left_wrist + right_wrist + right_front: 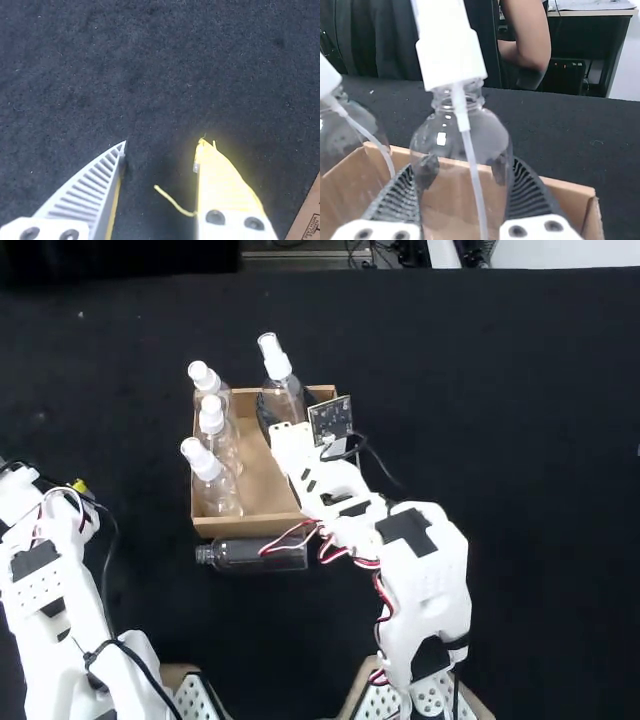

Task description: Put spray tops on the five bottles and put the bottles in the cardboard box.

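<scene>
Clamping a capped bottle point(461, 142) upright over the box's point(246, 526) far corner, our right gripper point(465, 172) holds it clear of three capped ones point(216, 456) inside. Left gripper point(160, 147) sits spread over bare cloth point(150, 60); we judge the capless bottle point(255, 556) lying beside the box is next.

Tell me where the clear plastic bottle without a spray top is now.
In the high view, the uncapped clear plastic bottle lies on its side on the black table, just outside the near wall of the brown cardboard box.
</scene>
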You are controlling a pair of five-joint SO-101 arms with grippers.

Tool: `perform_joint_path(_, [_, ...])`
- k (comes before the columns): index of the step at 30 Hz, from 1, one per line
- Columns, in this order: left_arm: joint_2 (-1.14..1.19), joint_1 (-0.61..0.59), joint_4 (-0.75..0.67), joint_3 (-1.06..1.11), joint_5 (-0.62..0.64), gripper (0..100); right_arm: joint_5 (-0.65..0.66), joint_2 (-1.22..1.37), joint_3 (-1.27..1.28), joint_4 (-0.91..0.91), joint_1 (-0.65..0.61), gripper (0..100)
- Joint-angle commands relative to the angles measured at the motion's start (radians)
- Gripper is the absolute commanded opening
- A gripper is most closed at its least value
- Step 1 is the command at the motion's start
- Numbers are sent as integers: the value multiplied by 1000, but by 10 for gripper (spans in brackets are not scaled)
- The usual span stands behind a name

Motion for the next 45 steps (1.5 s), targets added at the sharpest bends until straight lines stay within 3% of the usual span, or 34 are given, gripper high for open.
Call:
perform_joint_path(1, [-31, -12, -17, -15, 8, 198, -3, -13, -53, 6, -20, 13])
perform_joint_path(7, [-31, -12, -17, -15, 8, 198, -3, -13, -53, 6, -20, 16])
perform_joint_path(13, [-31, -13, -18, -15, 8, 198, -3, -13, -45, 8, -37, 157])
perform_joint_path(19, [-31, -15, -18, -15, 8, 198, -2, -13, -45, 8, -40, 103])
perform_joint_path(31, [-31, -15, -17, -15, 8, 198, -2, -15, -44, 8, -38, 100])
perform_joint_path(42, [-31, -15, -18, -15, 8, 198, 0, -15, -45, 8, -40, 106])
perform_joint_path(45, [-31, -15, -18, -15, 8, 198, 0, -15, -44, 8, -40, 159])
